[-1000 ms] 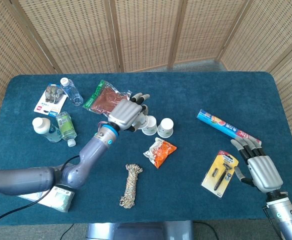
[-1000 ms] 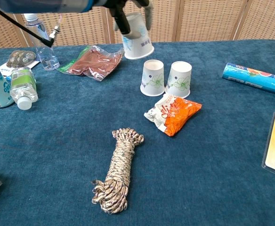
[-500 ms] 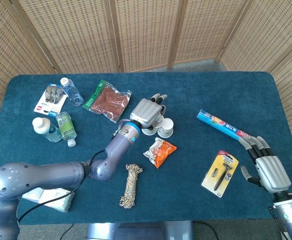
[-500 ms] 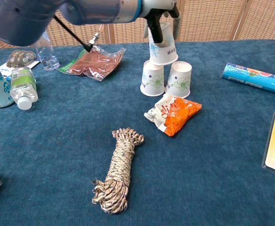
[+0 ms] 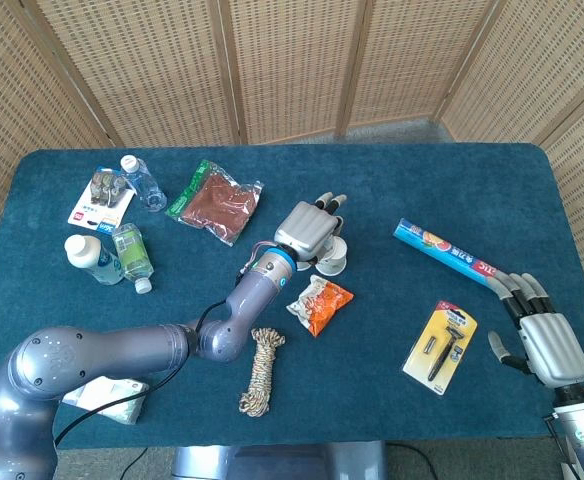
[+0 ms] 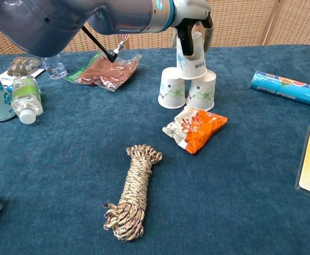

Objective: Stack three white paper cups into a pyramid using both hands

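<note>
Chest view gives us the left hand (image 6: pixel 193 24) grasping the third cup (image 6: pixel 194 57), upside down, its rim sitting across the two base cups (image 6: pixel 172 87) standing side by side behind the orange snack packet (image 6: pixel 196 125). In the head view, our right hand (image 5: pixel 544 335) hovers released, fingers spread, well apart near the table's right edge (image 5: pixel 572 230).

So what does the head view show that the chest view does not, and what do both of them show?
Only the head view shows the right hand, open near the table edge, and the whole razor pack.

Only the chest view shows the top cup from the side, held upside down by the left hand above the two base cups.

Both show the rope coil, the orange snack bag, the blue wrap box and the red packet.
</note>
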You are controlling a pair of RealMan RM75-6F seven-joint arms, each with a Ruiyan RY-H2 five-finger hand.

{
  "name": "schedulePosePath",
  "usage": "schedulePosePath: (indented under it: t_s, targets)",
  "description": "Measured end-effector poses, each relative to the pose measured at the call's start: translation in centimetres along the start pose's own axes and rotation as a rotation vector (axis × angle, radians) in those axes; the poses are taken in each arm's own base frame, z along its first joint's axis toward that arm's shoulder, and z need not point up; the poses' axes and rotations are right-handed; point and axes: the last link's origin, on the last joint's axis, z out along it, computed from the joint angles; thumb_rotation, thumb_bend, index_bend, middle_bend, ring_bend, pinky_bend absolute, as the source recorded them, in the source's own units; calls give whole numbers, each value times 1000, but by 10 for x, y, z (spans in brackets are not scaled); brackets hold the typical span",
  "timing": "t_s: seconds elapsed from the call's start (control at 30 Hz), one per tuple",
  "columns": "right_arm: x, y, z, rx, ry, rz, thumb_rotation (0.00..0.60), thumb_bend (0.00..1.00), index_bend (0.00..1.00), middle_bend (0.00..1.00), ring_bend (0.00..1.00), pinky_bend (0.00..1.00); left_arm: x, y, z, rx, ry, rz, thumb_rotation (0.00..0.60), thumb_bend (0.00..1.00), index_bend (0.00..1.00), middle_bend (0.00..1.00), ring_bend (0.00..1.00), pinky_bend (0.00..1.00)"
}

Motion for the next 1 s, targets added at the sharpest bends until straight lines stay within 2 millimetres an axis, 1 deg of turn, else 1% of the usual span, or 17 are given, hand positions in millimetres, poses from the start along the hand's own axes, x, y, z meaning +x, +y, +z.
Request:
schedulePosePath:
  t_s: [0.23,0.53,0.73,1.0]
  targets:
    - [0,1,-1,-5,-2,9,600,483,2,0,0,0,-2,1,0,2,-24,11,600,459,345,6,4,405]
    - [1,4,-3,-8,3,15,600,484,0,0,0,0,-1,4,-2,4,-43,15,600,458,267,0,0,296]
    - [2,4,-3,-6,5,18,600,484,0,0,0,0,3,7,-5,-6,-34,11,600,459,235,0,0,274]
    - [3,4,-5,-5,11,20,600,484,0,0,0,0,5,11,-8,-22,-32,4,600,459,240,0,0,274]
